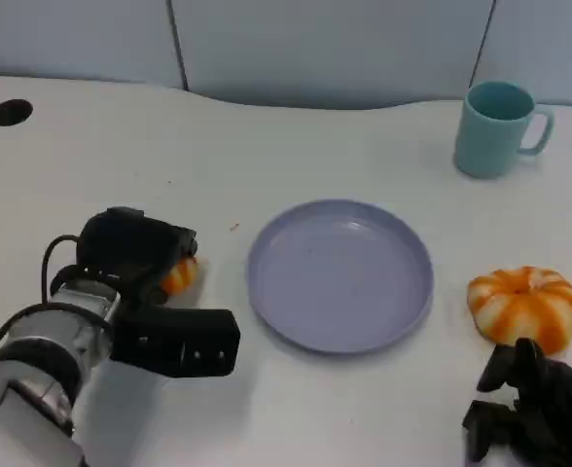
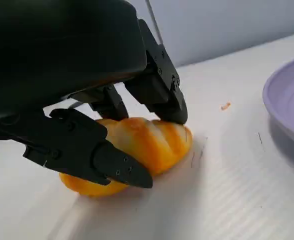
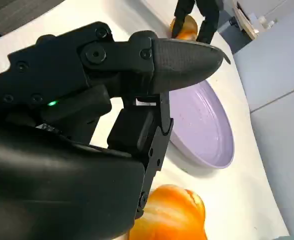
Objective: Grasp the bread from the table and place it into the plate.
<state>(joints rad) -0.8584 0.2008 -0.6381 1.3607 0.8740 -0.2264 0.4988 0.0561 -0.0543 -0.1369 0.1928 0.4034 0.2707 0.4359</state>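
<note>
Two robot hands sit at the near edge of the surface (image 1: 296, 117). Nearest, at the right, the right robot hand (image 1: 534, 409) rests low with its fingers loosely spread and nothing between them, just in front of a round orange-and-white striped bun (image 1: 525, 305) that lies untouched on the surface. At the near left, the left robot hand (image 1: 135, 258) is down over the bread (image 1: 180, 275), a small orange striped loaf; its wrist view shows fingers (image 2: 112, 165) on both sides of the loaf (image 2: 137, 150), touching it, while the loaf lies on the surface. Judging from this, the grasp is at the closing stage: contact is made, but the bread does not look lifted yet. Just right of it, in the middle, the lavender plate (image 1: 340, 274) holds nothing, so lifting, carrying rightward and releasing all remain. Farther back at the right stands a teal mug (image 1: 497, 127), well apart from the work, and dark round holes (image 1: 11, 112) mark the far corners.
</note>
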